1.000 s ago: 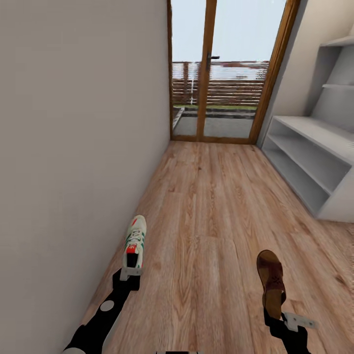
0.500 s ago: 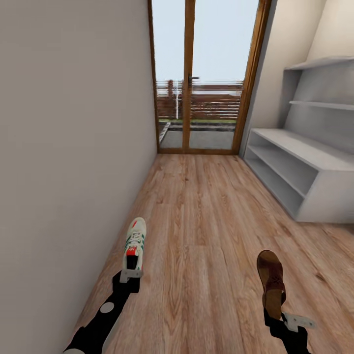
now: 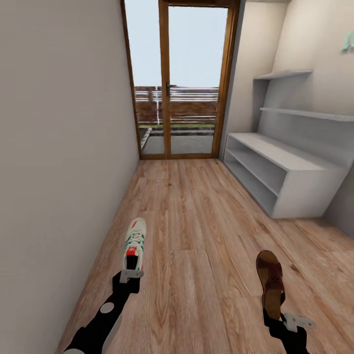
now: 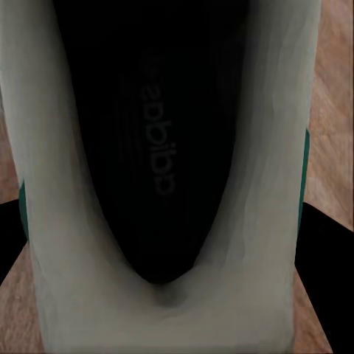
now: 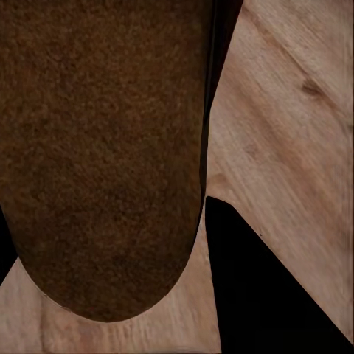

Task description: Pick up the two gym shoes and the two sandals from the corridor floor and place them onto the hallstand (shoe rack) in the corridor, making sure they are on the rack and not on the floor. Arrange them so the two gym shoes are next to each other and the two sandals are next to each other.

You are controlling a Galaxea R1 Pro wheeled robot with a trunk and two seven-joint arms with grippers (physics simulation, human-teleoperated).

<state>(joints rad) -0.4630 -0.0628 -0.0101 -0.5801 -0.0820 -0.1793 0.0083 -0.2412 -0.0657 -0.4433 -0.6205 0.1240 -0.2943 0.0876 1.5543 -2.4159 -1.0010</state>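
Where the plain pale-grey wall (image 3: 59,147) runs down the left of the corridor, the left gripper (image 3: 131,273) is clamped on the heel of a white low-top gym shoe with green side stripes and a red-orange tongue patch (image 3: 134,241). Shoe held clear above the light brown wood-grain plank floor (image 3: 196,221), toe pointing ahead. Left wrist camera looks straight into the shoe's dark insole and pale lining (image 4: 166,147).

Centre, far end: a wood-framed glass door (image 3: 179,83), with a slatted fence and pale sky behind the panes.

Right of centre, near: the right gripper (image 3: 282,319) is closed on the heel end of a flat brown leather sandal (image 3: 271,282), also off the floor, toe forward. Right wrist camera shows the sandal's rough brown underside or footbed (image 5: 103,147) — cannot tell which — over the planks.

Far right: the light grey hallstand, a long low bench with two open shelf levels (image 3: 275,169), standing against the right wall. Two floating grey shelves (image 3: 305,114) above it. Hallstand well apart from both carried shoes. A small pale-green object (image 3: 348,43) sits at the upper right edge, too cropped to identify.
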